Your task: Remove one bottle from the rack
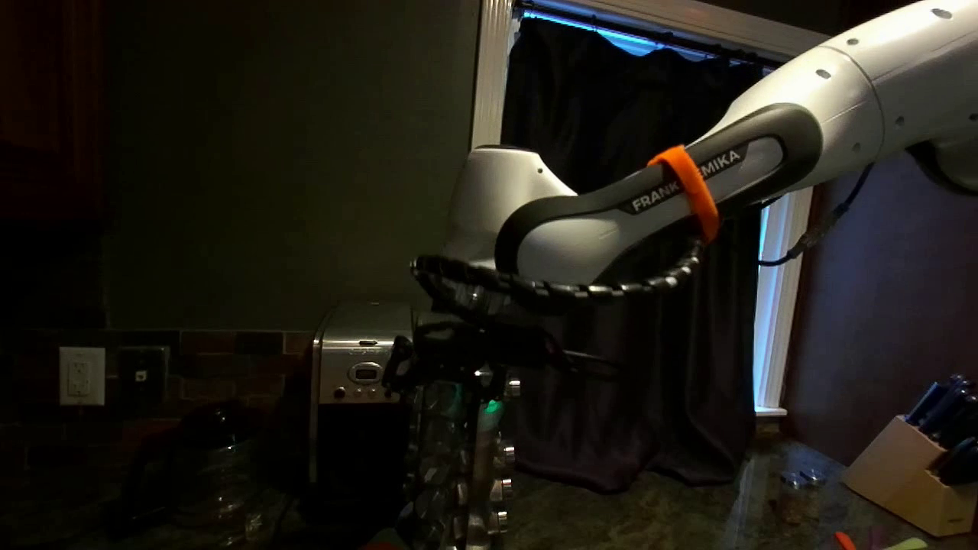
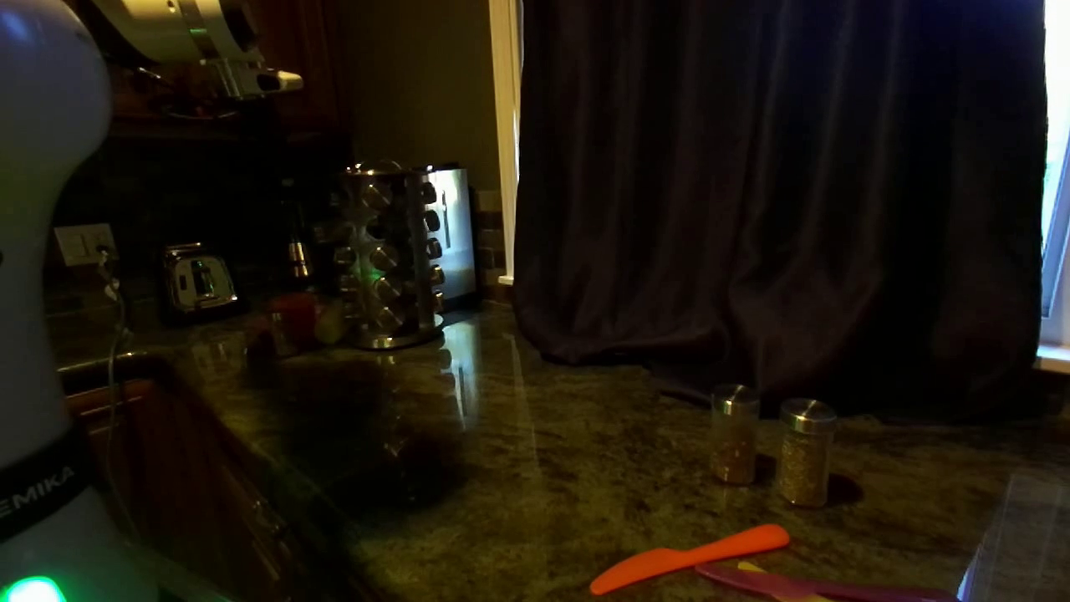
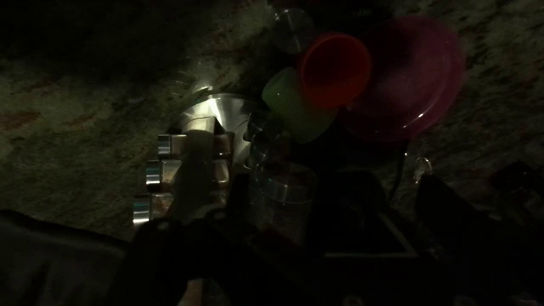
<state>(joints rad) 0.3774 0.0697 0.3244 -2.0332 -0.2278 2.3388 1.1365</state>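
The rack [image 2: 386, 340] stands upright on the counter in an exterior view, with several clear, steel-capped bottles in columns. It also shows below the arm in an exterior view [image 1: 486, 458], with a green glint near its top. In the wrist view I look down on its steel base [image 3: 227, 105] and bottle columns. A near bottle [image 3: 284, 199] lies between my fingers, closer to the left one; contact cannot be told. My gripper [image 3: 333, 182] looks open at the rack's top, its right finger very dark. It also shows above the rack in an exterior view [image 1: 451, 382].
A steel appliance [image 1: 365, 347] stands close beside the rack. An orange cup [image 3: 333, 70], a green cup [image 3: 297, 106] and a pink bowl [image 3: 418, 85] are near it. Two loose bottles [image 2: 807, 456] and coloured knives [image 2: 690, 558] lie farther along the counter. A knife block [image 1: 913, 473] stands there too.
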